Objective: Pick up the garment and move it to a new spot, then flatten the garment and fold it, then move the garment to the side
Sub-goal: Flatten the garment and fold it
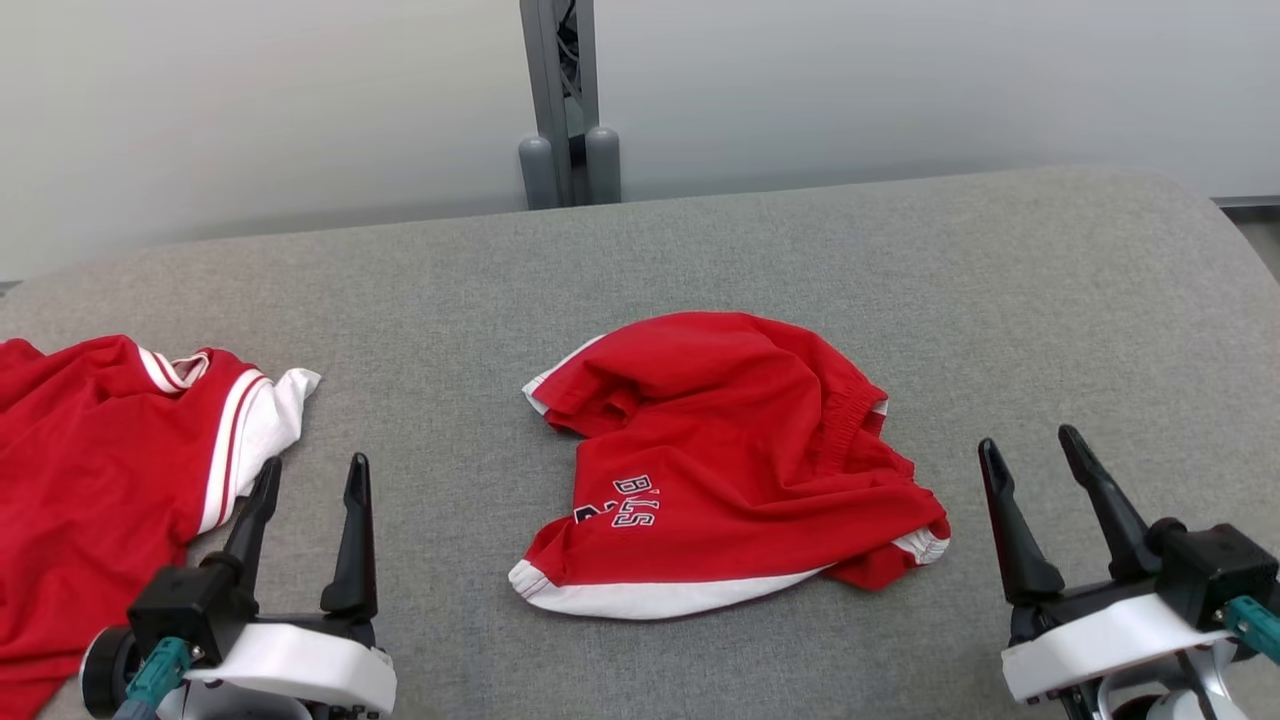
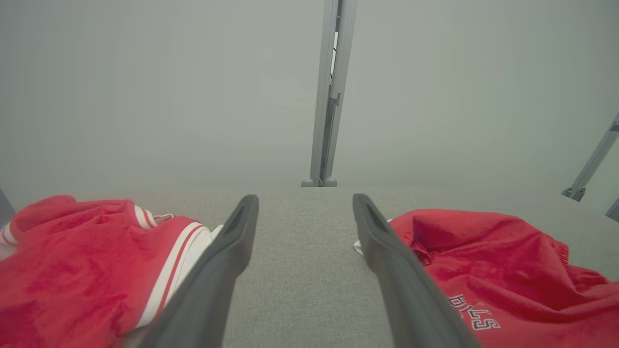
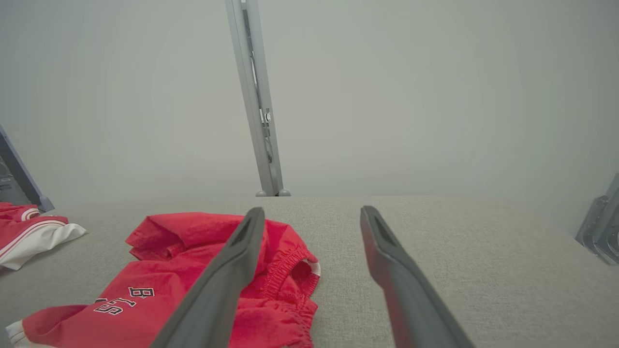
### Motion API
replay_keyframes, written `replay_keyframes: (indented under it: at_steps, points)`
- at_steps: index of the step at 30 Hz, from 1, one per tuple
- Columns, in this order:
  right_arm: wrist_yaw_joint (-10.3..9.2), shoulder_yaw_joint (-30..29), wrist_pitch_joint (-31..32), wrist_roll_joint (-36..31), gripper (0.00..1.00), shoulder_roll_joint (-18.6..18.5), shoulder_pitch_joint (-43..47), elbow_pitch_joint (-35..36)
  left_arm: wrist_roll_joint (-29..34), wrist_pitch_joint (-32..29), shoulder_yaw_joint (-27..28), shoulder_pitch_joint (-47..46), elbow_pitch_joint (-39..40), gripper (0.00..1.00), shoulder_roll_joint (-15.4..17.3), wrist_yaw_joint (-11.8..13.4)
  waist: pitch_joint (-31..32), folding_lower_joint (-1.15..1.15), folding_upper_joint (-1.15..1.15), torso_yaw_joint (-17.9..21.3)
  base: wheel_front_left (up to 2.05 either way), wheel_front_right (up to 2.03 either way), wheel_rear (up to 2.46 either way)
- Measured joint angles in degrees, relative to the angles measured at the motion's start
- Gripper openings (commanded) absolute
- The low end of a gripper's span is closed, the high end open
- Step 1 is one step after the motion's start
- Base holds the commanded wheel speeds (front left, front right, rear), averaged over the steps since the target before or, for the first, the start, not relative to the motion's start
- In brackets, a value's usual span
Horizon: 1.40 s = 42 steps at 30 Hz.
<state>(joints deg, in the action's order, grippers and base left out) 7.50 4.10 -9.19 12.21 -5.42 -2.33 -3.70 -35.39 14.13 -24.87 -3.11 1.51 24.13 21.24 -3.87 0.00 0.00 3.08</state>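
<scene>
The garment (image 1: 730,440), red shorts with white hems and dark lettering, lies crumpled in the middle of the grey fabric-covered table (image 1: 700,240). My left gripper (image 1: 315,463) hovers open at the lower left, well to the left of the shorts, with nothing between its fingers. My right gripper (image 1: 1028,440) stands open at the lower right, just right of the shorts' waistband side. In the left wrist view the open gripper (image 2: 304,198) frames bare table, with the shorts (image 2: 508,270) on the right. The right wrist view has the shorts (image 3: 159,261) left of the open gripper (image 3: 312,210).
A second red piece of clothing with white and red striped trim (image 1: 90,460) lies at the table's left edge, close beside my left gripper; it appears again in the wrist views (image 2: 72,270) (image 3: 29,232). A grey metal post (image 1: 568,100) rises behind the table's far edge.
</scene>
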Motion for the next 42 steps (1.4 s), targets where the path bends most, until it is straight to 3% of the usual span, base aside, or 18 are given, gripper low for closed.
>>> replay_keyframes:
  at_steps: [22, 33, 42]
  points:
    - [0.00, 1.1, 2.0, -0.3, 1.00, 1.4, 2.6, 1.1, -0.4, -1.9, -1.6, 2.4, 0.7, 1.00, 0.7, 0.4, 1.8, 0.00, 0.00, -0.4, 0.00, 0.00, 0.00]
    - [0.00, 0.9, 3.4, -0.4, 1.00, 1.3, 3.4, 2.4, -6.6, -18.2, -9.8, -0.9, 1.1, 1.00, 1.2, -8.2, -0.9, 0.00, 0.00, 0.1, 0.00, 0.00, 0.00]
    - [0.00, 1.4, 3.6, -0.2, 1.00, 1.7, 3.6, 3.0, -8.8, -21.3, -11.6, -3.6, -3.0, 1.00, 0.7, -12.2, -4.3, 0.00, 0.00, 3.0, 0.00, 0.00, 0.00]
